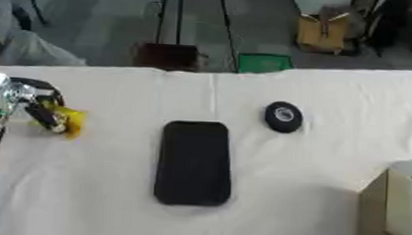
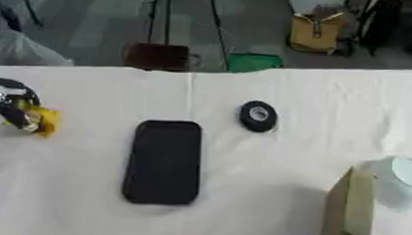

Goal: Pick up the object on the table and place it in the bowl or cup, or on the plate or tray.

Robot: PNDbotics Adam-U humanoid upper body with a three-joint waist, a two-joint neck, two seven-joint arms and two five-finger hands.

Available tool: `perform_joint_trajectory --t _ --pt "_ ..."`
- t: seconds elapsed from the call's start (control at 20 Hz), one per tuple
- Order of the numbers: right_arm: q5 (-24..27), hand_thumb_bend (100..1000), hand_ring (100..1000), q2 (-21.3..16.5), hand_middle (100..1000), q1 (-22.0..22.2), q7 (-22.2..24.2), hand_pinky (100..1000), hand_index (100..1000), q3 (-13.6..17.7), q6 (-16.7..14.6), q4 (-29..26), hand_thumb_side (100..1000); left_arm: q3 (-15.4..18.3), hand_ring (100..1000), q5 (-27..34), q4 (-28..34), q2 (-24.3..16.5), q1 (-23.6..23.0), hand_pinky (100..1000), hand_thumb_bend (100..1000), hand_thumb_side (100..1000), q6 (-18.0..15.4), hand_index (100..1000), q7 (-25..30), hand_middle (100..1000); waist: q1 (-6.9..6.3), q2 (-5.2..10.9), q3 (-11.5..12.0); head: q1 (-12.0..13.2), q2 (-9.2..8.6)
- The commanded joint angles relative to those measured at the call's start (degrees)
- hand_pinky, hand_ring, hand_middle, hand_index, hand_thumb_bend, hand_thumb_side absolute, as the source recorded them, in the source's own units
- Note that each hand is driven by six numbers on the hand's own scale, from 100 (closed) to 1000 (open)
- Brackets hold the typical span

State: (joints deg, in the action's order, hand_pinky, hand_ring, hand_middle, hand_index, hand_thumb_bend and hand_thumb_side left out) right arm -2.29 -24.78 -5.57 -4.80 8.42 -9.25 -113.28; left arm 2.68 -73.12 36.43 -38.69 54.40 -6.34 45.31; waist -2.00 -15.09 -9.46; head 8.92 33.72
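Observation:
A small yellow object is at the table's left side, and my left hand has its dark fingers curled round it. A long black tray with rounded corners lies flat in the middle of the white cloth. A black roll of tape lies to the tray's upper right. My right hand shows in neither view.
A pale green bowl or cup stands at the right edge beside a tan box. The table's far edge runs across the upper part, with floor clutter beyond it.

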Motion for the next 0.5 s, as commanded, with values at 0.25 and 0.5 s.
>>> perform_joint_trajectory --t 0.25,0.5 --pt "0.13 613 552 -1.21 769 -0.33 -0.04 574 853 0.50 0.09 -1.31 496 0.64 461 0.77 2.71 -1.07 0.62 689 106 251 0.95 554 -2.10 417 0.40 1.70 0.26 -0.43 0.09" --pt "0.31 614 553 -1.36 769 -0.28 -0.11 575 854 0.60 0.07 -1.31 496 0.18 432 7.79 7.26 -1.43 0.54 664 100 190 -0.48 530 -2.97 390 0.53 2.06 0.50 -0.59 0.11"
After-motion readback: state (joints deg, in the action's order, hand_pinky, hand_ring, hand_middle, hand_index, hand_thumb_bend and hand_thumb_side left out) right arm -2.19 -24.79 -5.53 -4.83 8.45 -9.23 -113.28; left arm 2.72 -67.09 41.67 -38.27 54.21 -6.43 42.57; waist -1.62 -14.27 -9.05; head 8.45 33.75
